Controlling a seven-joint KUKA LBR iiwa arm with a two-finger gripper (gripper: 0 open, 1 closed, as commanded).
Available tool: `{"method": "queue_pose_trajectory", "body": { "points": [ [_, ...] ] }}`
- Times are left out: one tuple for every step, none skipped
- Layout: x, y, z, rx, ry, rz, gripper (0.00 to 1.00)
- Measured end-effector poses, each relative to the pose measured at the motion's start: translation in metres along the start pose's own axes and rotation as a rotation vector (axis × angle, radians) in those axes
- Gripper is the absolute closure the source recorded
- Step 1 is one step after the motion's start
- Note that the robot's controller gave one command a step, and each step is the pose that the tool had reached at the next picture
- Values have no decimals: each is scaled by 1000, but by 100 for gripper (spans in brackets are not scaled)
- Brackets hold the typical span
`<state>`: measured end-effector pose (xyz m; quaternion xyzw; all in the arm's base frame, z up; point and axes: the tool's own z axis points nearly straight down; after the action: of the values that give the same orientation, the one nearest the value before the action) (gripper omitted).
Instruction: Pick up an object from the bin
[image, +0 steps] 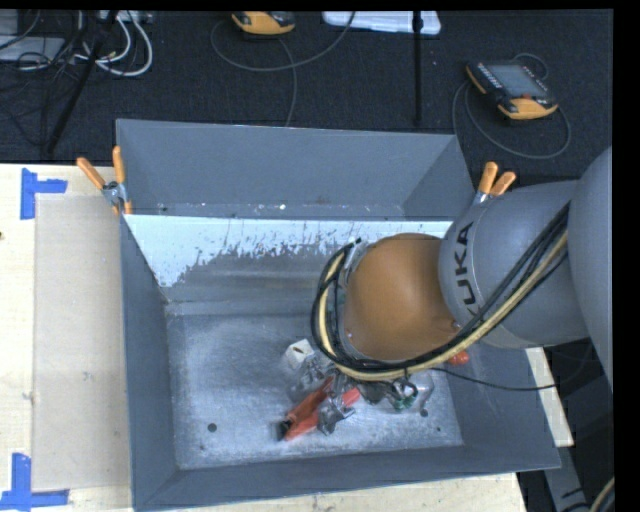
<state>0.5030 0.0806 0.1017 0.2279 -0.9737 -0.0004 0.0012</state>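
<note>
Red elongated item lay with the gripper low just beside it.
Placed low, likely for picking; whether the grip was open or closed could not be told.

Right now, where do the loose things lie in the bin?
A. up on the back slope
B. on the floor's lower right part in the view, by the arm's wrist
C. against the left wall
B: the heap, with a red piece and a white piece, lies on the bin floor just under the arm's orange cover.
</note>
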Motion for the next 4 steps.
{"method": "queue_pose_trajectory", "body": {
  "points": [
    [-1, 0, 0, 0, -1, 2, 100],
    [4, 0, -54, -2, 5, 3, 100],
    [-9, 21, -155, 1, -3, -218, 100],
    [-9, 21, -155, 1, -3, -217, 100]
  ]
}}
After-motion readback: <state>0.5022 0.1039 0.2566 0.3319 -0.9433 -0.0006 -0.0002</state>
